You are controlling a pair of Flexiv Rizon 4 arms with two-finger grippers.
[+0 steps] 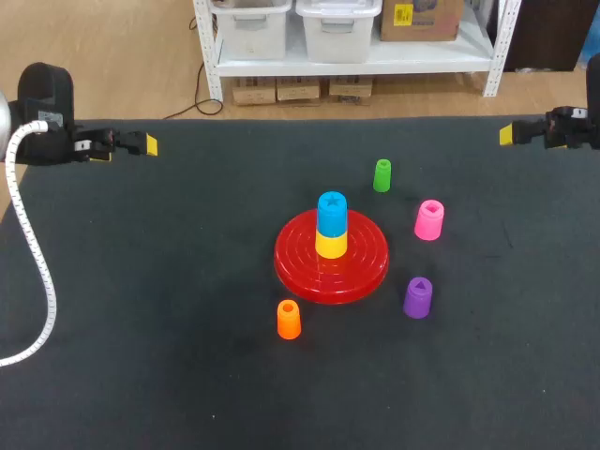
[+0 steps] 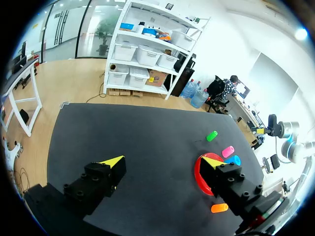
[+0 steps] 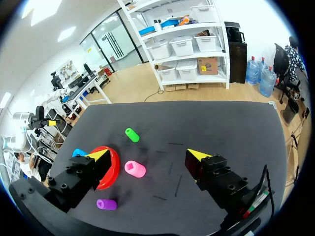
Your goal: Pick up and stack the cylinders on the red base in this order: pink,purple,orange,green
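- Hovering with fingers spread and nothing held, the right gripper (image 3: 147,154) is well off the far right side of the red base (image 1: 361,267).
- The left gripper (image 2: 162,161), likewise spread and empty, hangs well off the base's far left.
- On the base, a blue cylinder (image 1: 332,212) stands on a yellow cylinder (image 1: 330,244).
- The pink cylinder (image 1: 429,219) stands just right of the base.
- The green cylinder (image 1: 382,175) is beyond the base, the purple cylinder (image 1: 418,297) at its front right and the orange cylinder (image 1: 289,320) at its front left, all upright on the bench (image 1: 141,328).
- The step in hand looks like the first pick, not yet begun. The right gripper seems better placed, and must descend over pink and close on its sides.
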